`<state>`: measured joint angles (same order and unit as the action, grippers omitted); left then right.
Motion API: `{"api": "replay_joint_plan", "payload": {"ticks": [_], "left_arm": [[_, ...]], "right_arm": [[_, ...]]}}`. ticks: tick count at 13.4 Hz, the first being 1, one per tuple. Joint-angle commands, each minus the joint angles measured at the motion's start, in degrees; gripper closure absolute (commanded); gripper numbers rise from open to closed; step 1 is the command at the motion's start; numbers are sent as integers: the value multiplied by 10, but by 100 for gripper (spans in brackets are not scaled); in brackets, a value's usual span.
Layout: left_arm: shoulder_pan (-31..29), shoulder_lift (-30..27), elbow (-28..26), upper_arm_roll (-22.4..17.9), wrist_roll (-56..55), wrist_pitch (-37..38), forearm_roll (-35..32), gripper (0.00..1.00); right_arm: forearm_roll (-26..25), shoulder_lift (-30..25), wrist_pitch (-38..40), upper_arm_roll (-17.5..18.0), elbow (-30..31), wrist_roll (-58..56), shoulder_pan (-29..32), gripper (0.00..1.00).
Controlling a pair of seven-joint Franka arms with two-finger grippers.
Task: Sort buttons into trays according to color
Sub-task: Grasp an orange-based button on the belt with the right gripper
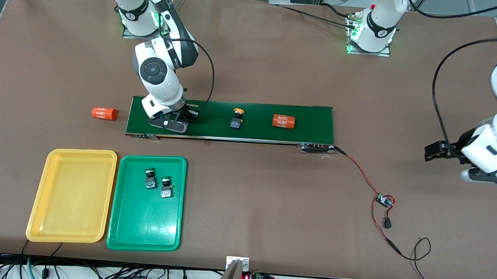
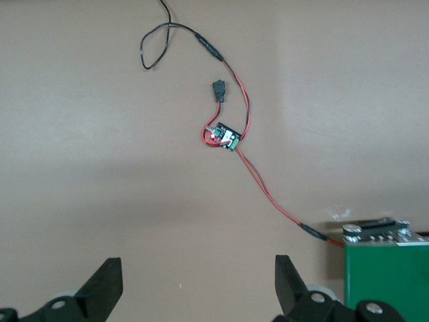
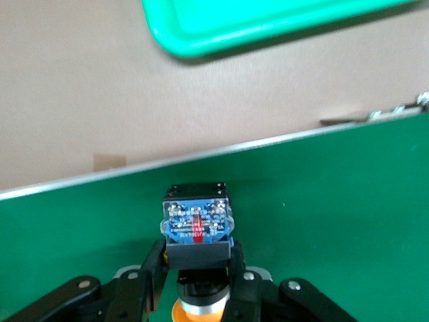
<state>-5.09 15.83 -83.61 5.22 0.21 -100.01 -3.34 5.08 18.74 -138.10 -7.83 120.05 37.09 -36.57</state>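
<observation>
My right gripper [image 1: 186, 117] is low over the dark-green conveyor belt [image 1: 215, 123] at the right arm's end. In the right wrist view it [image 3: 198, 272] is shut on a yellow-orange button [image 3: 196, 228], black body outward and cap between the fingers. A second yellow-orange button [image 1: 237, 118] lies mid-belt. Two green buttons [image 1: 150, 179] [image 1: 166, 187] lie in the green tray [image 1: 146, 223]. The yellow tray [image 1: 72, 198] beside it holds nothing. My left gripper [image 1: 434, 151] is moving, open and empty over bare table at the left arm's end; it also shows in the left wrist view [image 2: 198, 285].
An orange "4680" cylinder [image 1: 284, 121] lies on the belt, another [image 1: 104, 113] on the table off the belt's end. A small circuit board [image 1: 383, 200] [image 2: 223, 137] with red and black wires lies near the belt's other end [image 2: 385, 275]. The green tray's corner [image 3: 268, 20] shows past the belt edge.
</observation>
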Motion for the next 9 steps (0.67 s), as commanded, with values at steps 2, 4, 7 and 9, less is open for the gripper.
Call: {"api": "replay_joint_plan", "payload": {"ticks": [2,4,7,9], "left_arm": [[-4,-29,13,-13,-32,52,38,0],[-14,-47,9,-11,-32,49,50,0],[-14,-62,-11,-7,-36,26,47,0],[-14,-83,-30,-8,-33,25,43,0]], "right_arm": [[-5,-14,131,2,-106,-75,49,98],[-9,-6,174,1,-160,-162,95,98],[-18,16,191,2,-220,-306,192,98],[-20,64,194,1,-263,-335,225,98]]}}
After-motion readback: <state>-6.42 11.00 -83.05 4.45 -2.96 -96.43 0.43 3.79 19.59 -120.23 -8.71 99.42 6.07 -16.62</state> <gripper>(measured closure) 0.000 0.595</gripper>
